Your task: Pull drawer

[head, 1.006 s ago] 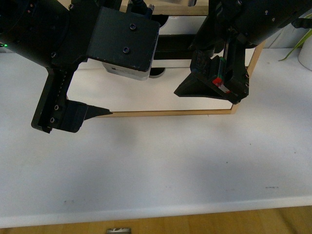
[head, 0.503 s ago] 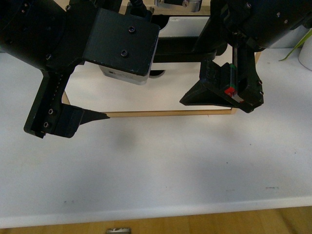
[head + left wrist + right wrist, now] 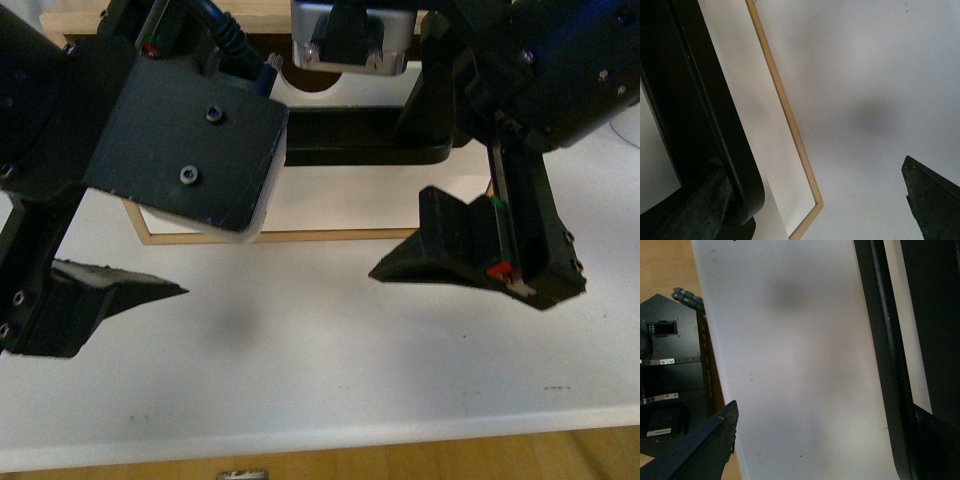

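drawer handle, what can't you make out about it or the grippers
Front view: the handle has its left end behind the left arm, right end partly behind the right arm.
Wrist views: whether a finger of either gripper touches the handle; black on black.
Right wrist view: one side of the right gripper is lost in darkness at the edge.
No view shows how far out the drawer is.

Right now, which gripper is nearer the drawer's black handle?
Neither is clearly nearer. The left gripper has one finger at the handle's rounded end. The right gripper has one finger behind the handle, near its other end.
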Action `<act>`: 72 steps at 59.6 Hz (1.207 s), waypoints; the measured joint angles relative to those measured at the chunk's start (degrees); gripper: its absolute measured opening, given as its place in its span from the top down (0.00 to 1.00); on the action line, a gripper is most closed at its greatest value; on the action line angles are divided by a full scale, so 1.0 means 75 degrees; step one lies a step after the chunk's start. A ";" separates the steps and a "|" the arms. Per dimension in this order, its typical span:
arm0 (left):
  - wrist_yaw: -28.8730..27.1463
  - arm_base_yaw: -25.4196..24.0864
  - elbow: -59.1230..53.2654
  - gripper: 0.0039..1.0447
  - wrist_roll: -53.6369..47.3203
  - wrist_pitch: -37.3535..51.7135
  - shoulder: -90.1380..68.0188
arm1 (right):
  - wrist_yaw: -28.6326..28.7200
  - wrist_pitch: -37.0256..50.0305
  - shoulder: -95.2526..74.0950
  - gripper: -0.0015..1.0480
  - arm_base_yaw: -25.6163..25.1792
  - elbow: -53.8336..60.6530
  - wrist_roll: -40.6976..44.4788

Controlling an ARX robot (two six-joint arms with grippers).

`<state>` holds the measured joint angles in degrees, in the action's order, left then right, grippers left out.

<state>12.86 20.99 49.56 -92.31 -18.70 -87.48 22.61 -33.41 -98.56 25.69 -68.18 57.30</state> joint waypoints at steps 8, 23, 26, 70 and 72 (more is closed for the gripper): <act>-0.0076 0.0146 -0.0291 0.06 -0.0035 -0.0114 0.0361 | -0.0009 0.0003 0.0175 0.09 0.0134 0.0271 -0.0015; -0.0125 0.0294 -0.0577 0.06 -0.0023 0.0035 0.0766 | 0.0017 0.0271 0.0396 0.09 0.0227 0.0557 -0.0259; -0.0108 0.0318 -0.0641 0.06 0.0006 0.0181 0.0839 | 0.0055 0.0350 0.0446 0.09 0.0216 0.0586 -0.0356; 0.1358 -0.0326 -0.2049 0.06 0.1722 0.2789 0.3710 | 0.0082 0.4022 0.3722 0.09 -0.0836 0.2871 -0.2087; 0.1381 -0.0493 -0.2209 0.06 0.2011 0.3150 0.3873 | 0.0000 0.4325 0.3960 0.09 -0.0921 0.3104 -0.2212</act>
<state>23.22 17.30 32.99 -77.23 4.93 -58.43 22.61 -0.97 -68.86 18.79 -44.91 40.71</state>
